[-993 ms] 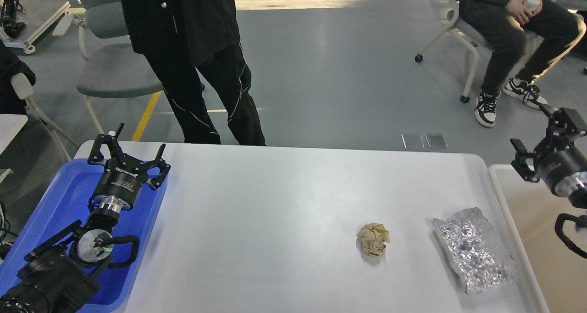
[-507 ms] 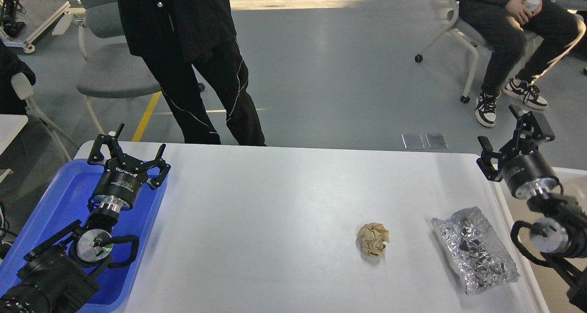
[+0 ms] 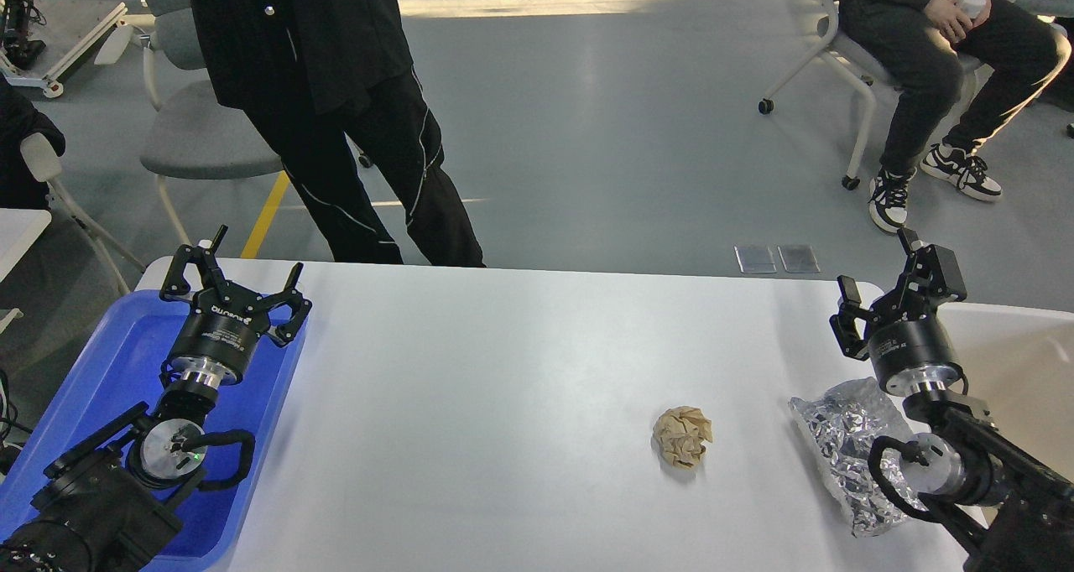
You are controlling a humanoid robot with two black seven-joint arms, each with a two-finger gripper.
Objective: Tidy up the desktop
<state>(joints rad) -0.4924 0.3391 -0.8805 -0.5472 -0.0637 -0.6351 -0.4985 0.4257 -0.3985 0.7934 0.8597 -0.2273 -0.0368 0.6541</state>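
Left gripper [image 3: 235, 283]: jaws spread wide, holding nothing, poised over the far rim of the blue plastic tray [image 3: 126, 345] at the left end of the desk [image 3: 503, 387]. Nothing of the clutter anywhere near these jaws; well apart from both scraps.

Mid-right on the desk, nearer than and left of the right jaws: crumpled ball of brown paper [image 3: 683, 437]. Probably very light, soft, springy, not fragile; likely to skid on the smooth top if nudged from one side. Best pinched from above across its middle, jaws straddling it.

Further right, just below and behind the right jaws, partly hidden by the arm: crinkled silver foil wrapper [image 3: 843, 438], lying flat near the desk's right edge. Judged featherweight, thin, slick, easily crushed; a raised fold or its puffed centre looks the surest hold.

Right gripper [image 3: 894, 291]: jaws parted, empty, raised above the desk's far right corner, beside the cream-white bin [image 3: 1019, 345].
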